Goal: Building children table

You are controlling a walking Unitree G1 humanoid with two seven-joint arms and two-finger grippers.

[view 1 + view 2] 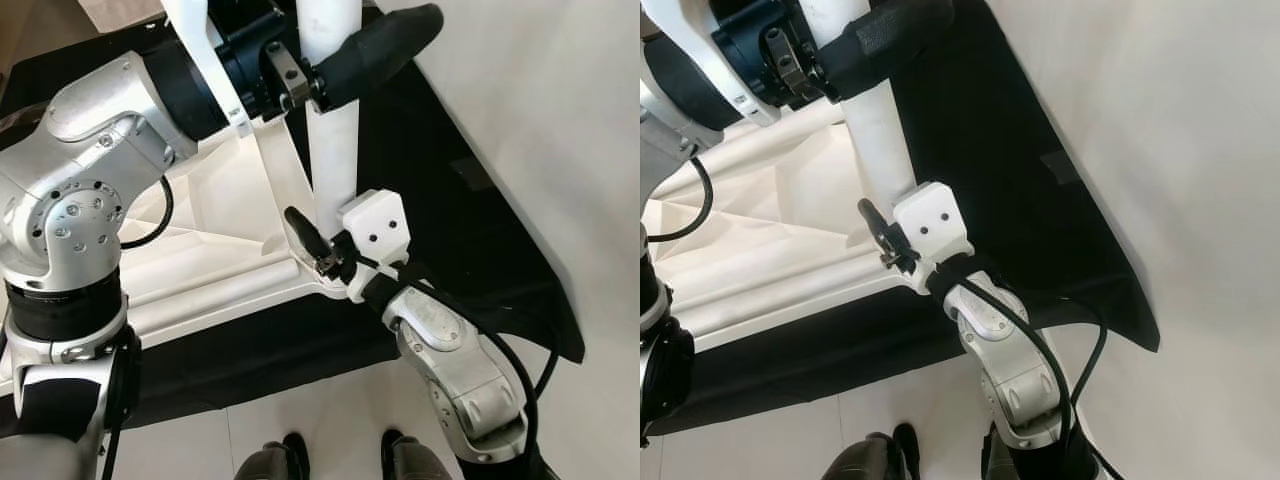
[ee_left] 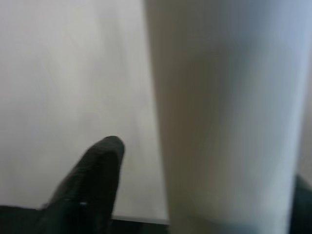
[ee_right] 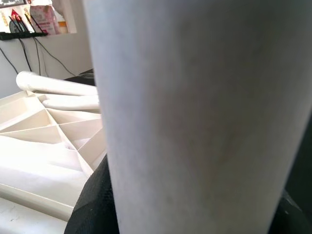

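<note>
Right gripper's fingers clamp white table leg (image 1: 333, 150), seemingly upright

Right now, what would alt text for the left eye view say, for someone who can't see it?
The right gripper holds an upright white table leg near its base, the left gripper open around it high up, over the upturned white tabletop on a black mat.

White table leg (image 3: 195, 117) up close, w/ black pincer fingers (image 3: 95, 204) on either side of it. Behind: ribbed white tabletop underside (image 3: 44, 141), 2 more white legs (image 3: 63, 92), cables on wall (image 3: 29, 48).
</note>
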